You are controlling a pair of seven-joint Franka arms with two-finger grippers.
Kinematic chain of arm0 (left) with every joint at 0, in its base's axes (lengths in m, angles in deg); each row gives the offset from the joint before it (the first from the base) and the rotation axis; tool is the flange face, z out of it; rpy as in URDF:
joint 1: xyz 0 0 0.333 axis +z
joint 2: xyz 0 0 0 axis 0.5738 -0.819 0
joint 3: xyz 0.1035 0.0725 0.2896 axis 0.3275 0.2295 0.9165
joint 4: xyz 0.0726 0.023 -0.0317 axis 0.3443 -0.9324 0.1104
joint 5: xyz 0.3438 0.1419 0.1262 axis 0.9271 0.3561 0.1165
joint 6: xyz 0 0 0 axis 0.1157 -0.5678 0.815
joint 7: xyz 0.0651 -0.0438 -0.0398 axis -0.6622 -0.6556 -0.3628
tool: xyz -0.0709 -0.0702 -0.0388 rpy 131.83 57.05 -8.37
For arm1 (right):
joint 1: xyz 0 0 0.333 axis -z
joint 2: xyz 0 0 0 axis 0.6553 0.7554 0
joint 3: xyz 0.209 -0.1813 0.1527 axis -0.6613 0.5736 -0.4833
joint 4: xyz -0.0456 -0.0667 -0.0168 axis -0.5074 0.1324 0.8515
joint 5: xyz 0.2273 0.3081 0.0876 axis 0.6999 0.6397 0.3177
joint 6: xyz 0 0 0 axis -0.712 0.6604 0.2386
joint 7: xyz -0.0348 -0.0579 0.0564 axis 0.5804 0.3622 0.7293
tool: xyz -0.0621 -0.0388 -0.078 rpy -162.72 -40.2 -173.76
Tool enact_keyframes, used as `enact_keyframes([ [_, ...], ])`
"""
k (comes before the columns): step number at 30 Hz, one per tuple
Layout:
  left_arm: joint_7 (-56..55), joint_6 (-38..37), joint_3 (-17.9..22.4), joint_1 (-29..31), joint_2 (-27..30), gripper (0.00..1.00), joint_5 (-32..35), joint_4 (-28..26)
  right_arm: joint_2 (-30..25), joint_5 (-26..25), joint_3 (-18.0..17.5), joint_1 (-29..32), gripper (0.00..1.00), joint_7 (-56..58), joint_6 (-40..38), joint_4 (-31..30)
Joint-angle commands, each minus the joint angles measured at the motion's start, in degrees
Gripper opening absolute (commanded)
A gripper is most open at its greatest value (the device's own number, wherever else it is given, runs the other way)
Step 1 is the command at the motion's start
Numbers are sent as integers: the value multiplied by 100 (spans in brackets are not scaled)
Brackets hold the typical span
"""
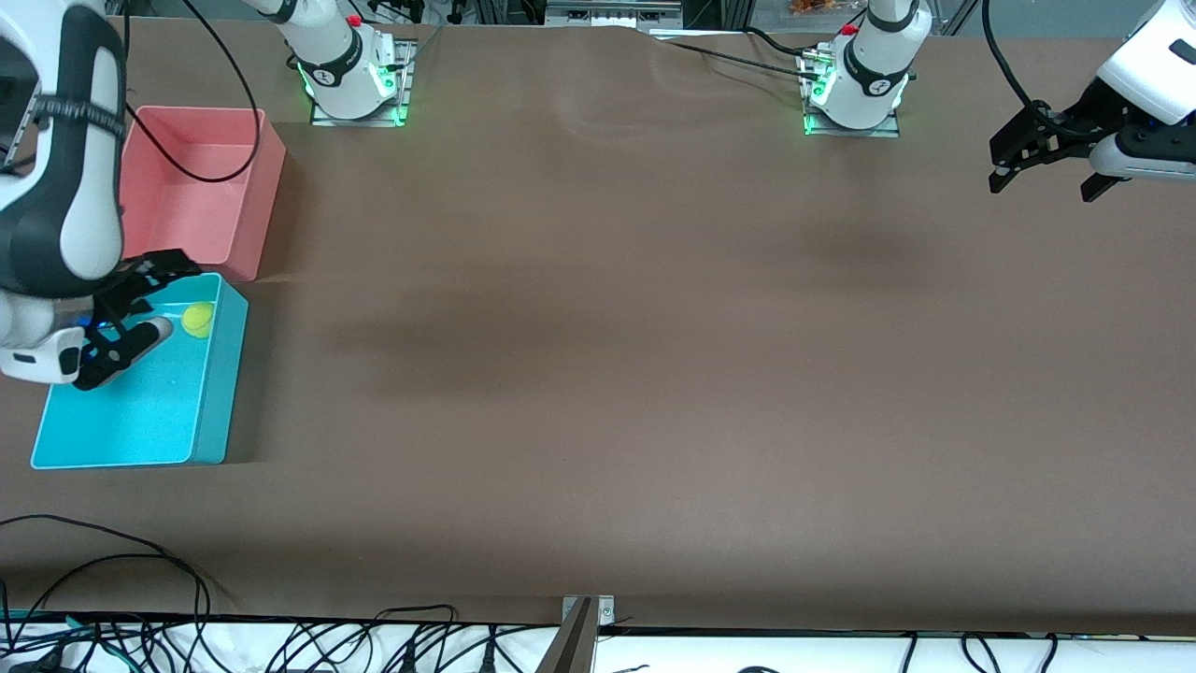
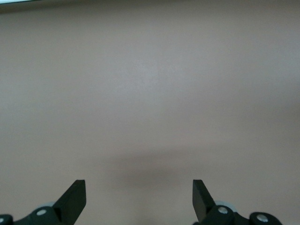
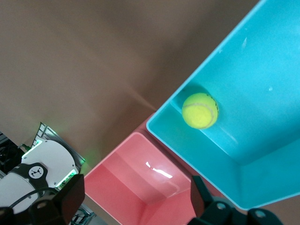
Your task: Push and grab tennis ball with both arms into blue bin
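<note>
1. Two sets of jaws are wide open and hold nothing.
2. The right gripper (image 1: 126,318) hangs over the blue bin (image 1: 210,439), just beside the tennis ball (image 1: 197,321).
3. The left gripper (image 1: 1046,173) waits over bare surface (image 1: 654,374) at the left arm's end.
4. The tennis ball sits inside the blue bin, close to the wall next to the pink bin (image 1: 271,187).
5. The job looks done. Next, the right arm should likely lift up and away without bumping the bin.
</note>
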State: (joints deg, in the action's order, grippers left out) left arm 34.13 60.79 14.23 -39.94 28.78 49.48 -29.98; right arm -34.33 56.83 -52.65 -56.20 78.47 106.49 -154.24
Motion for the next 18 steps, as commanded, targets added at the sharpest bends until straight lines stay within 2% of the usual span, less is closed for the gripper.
enact_keyframes([
  [1,-41,-94,-4,1,-99,100,-72,208,-628,-144,-1175,672,100,-1502,-9,-463],
  [3,-41,-94,-4,1,-99,100,-72,208,-777,-302,-1536,892,100,-2012,-18,-542],
  [7,-41,-94,-4,1,-99,100,-72,208,-1181,-435,-2029,1094,100,-3172,139,-998],
  [12,-41,-94,-4,1,-99,100,-72,208,-2217,-742,-2653,1463,100,-3974,1359,-2402],
  [15,-41,-94,-4,1,-99,100,-72,208,-2737,-760,-2847,1613,100,-3975,1941,-3116],
  [18,-41,-94,-4,9,-99,100,-72,200,-2949,-681,-2839,1666,100,-4097,2074,-3136],
])
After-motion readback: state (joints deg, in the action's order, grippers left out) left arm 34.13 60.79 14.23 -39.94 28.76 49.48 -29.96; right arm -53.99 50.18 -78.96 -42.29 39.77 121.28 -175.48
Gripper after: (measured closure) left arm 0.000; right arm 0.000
